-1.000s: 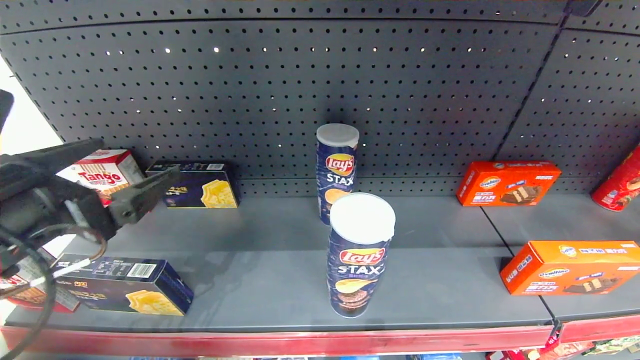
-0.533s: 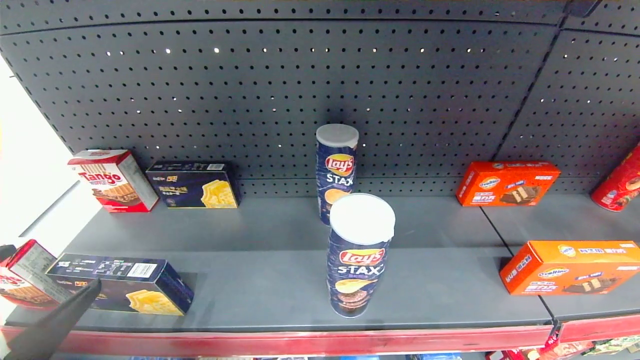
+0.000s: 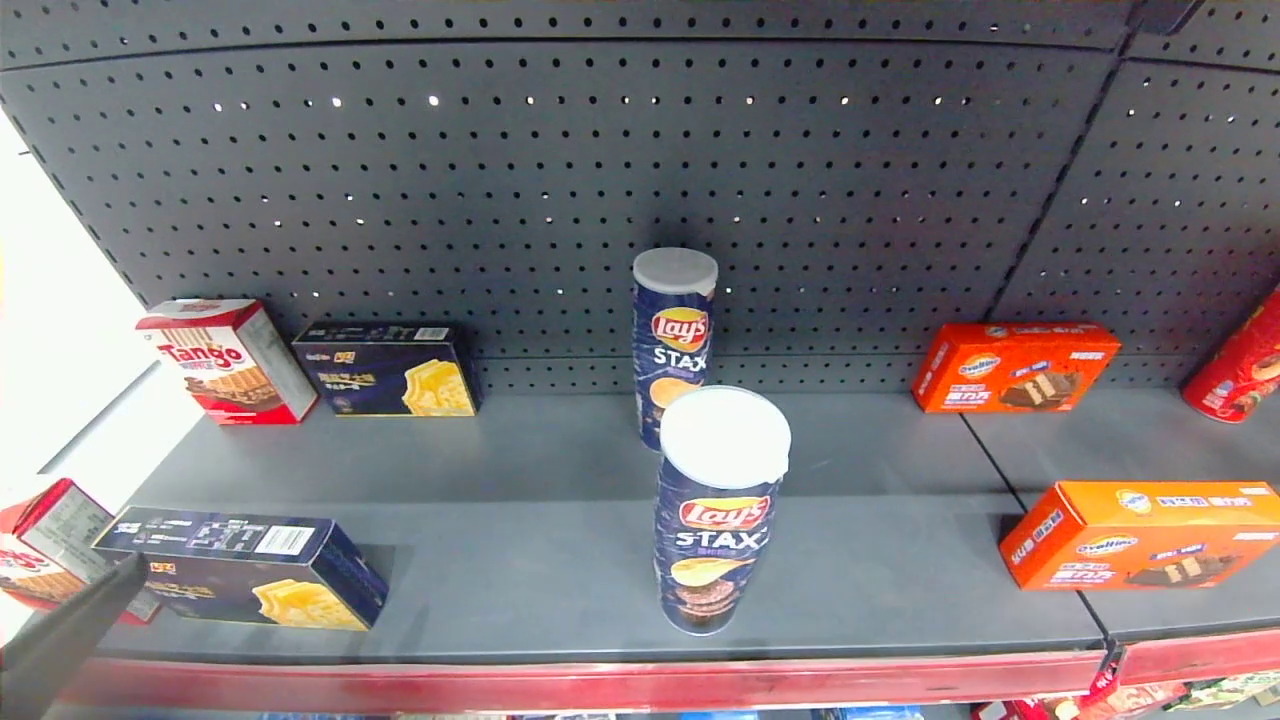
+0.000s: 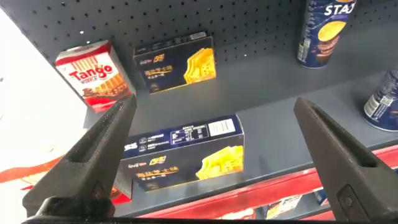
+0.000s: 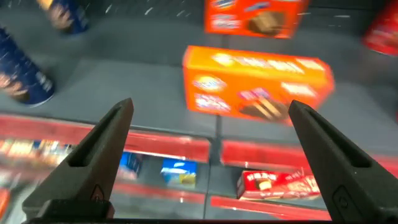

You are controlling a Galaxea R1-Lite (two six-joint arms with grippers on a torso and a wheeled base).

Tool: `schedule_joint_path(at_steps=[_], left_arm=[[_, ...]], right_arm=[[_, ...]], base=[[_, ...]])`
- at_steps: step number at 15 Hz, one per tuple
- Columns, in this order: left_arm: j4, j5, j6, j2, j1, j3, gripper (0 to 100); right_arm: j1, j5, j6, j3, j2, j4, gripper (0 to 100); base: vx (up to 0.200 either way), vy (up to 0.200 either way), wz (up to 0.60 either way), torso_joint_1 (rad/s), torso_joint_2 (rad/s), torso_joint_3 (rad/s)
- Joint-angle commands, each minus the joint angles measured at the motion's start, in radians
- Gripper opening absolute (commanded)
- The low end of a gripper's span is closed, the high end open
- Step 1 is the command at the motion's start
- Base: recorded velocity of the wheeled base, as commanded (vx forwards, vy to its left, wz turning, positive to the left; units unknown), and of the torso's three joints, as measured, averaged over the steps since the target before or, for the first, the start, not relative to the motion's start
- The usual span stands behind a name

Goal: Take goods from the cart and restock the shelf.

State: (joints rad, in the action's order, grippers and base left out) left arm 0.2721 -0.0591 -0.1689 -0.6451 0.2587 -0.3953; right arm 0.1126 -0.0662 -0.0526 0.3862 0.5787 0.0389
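Observation:
On the grey shelf [image 3: 520, 560] two dark blue chip cans stand upright, one at the front [image 3: 720, 510] and one behind it [image 3: 674, 340]. A dark blue cracker box [image 3: 250, 570] lies at the front left beside a red wafer box [image 3: 50, 550]. One finger [image 3: 75, 620] of my left gripper pokes in at the lower left, below that box. In the left wrist view the left gripper [image 4: 214, 106] is open and empty, off the shelf front facing the cracker box [image 4: 186, 152]. My right gripper [image 5: 211, 107] is open and empty before an orange box [image 5: 255, 81].
At the back left stand a red wafer box [image 3: 225, 360] and a second dark blue box [image 3: 390, 368]. Two orange boxes [image 3: 1015, 365] [image 3: 1140, 535] and a red can [image 3: 1245, 370] lie on the right. The shelf's red front edge [image 3: 600, 685] has goods on a lower shelf [image 5: 267, 183] beneath.
My left arm has pulled away from the shelf's left side, dropping to the lower left corner. The goods on the shelf have not moved.

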Motion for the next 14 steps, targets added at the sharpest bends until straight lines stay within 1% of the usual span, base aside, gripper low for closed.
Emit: schedule_joint_path(at_steps=[1, 2, 3, 5, 6, 10, 14], left_arm=[[0.004, 0.018, 0.002, -0.051, -0.001, -0.010, 100], [0.006, 0.033, 0.002, -0.080, -0.001, -0.025, 100], [0.006, 0.044, 0.002, -0.099, -0.001, -0.037, 100], [0.007, 0.061, 0.002, -0.119, -0.001, -0.045, 100], [0.007, 0.073, 0.002, -0.126, -0.001, -0.043, 100], [0.016, 0.085, 0.002, -0.142, -0.001, -0.046, 100], [0.022, 0.085, 0.003, -0.145, -0.004, -0.051, 100]], right_arm=[[0.216, -0.020, -0.061, 0.142, 0.466, 0.085, 100], [0.277, -0.012, -0.062, 0.157, 0.564, 0.147, 100], [0.314, -0.011, -0.062, 0.180, 0.619, 0.170, 100], [0.354, -0.004, -0.062, 0.234, 0.698, 0.173, 100], [0.392, -0.004, -0.062, 0.267, 0.751, 0.174, 100], [0.480, -0.006, -0.062, 0.336, 0.859, 0.176, 100], [0.530, -0.007, -0.064, 0.375, 0.909, 0.177, 100]], base=[[0.000, 0.000, 0.00, 0.000, 0.00, 0.000], [0.000, 0.000, 0.00, 0.000, 0.00, 0.000], [0.000, 0.000, 0.00, 0.000, 0.00, 0.000], [0.000, 0.000, 0.00, 0.000, 0.00, 0.000], [0.000, 0.000, 0.00, 0.000, 0.00, 0.000], [0.000, 0.000, 0.00, 0.000, 0.00, 0.000], [0.000, 0.000, 0.00, 0.000, 0.00, 0.000]])
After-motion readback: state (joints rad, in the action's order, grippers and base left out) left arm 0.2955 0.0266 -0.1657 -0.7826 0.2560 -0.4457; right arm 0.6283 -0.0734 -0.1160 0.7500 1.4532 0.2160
